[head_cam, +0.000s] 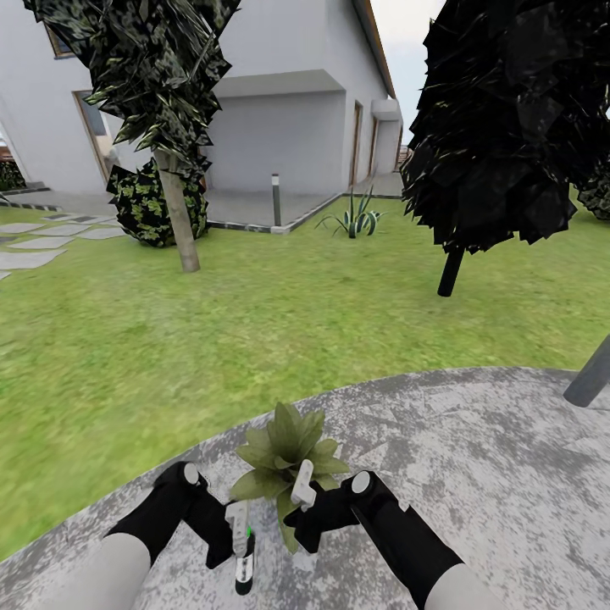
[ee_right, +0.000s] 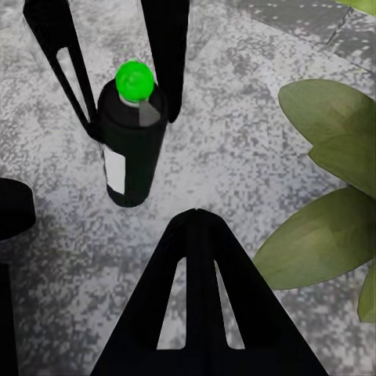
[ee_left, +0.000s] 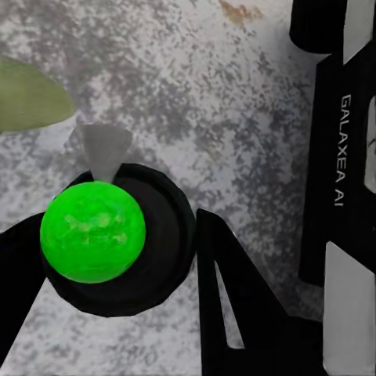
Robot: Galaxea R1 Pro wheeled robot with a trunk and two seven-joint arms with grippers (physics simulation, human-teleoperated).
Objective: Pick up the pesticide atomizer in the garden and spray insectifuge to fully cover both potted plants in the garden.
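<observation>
The pesticide atomizer (head_cam: 244, 561) is a dark bottle with a bright green top, upright just over the grey stone patio (head_cam: 474, 474). My left gripper (head_cam: 237, 532) is shut on it, one finger (ee_left: 227, 305) against each side. From above, the atomizer (ee_left: 102, 235) shows its green top and a small grey nozzle. The atomizer (ee_right: 131, 149) stands between those two black fingers. A potted plant (head_cam: 284, 453) with broad light-green leaves sits just beyond both grippers. My right gripper (head_cam: 303, 505) is shut and empty beside its leaves (ee_right: 329, 180). The darker spiky plant is far back on the lawn.
Lawn (head_cam: 254, 330) spreads beyond the patio edge. A tree trunk (head_cam: 178, 216) stands at the left and a dark tree (head_cam: 508, 119) at the right. A grey slanted pole (head_cam: 589, 377) crosses the patio's right edge. An agave (head_cam: 356, 219), a bollard (head_cam: 276, 199) and the house lie far back.
</observation>
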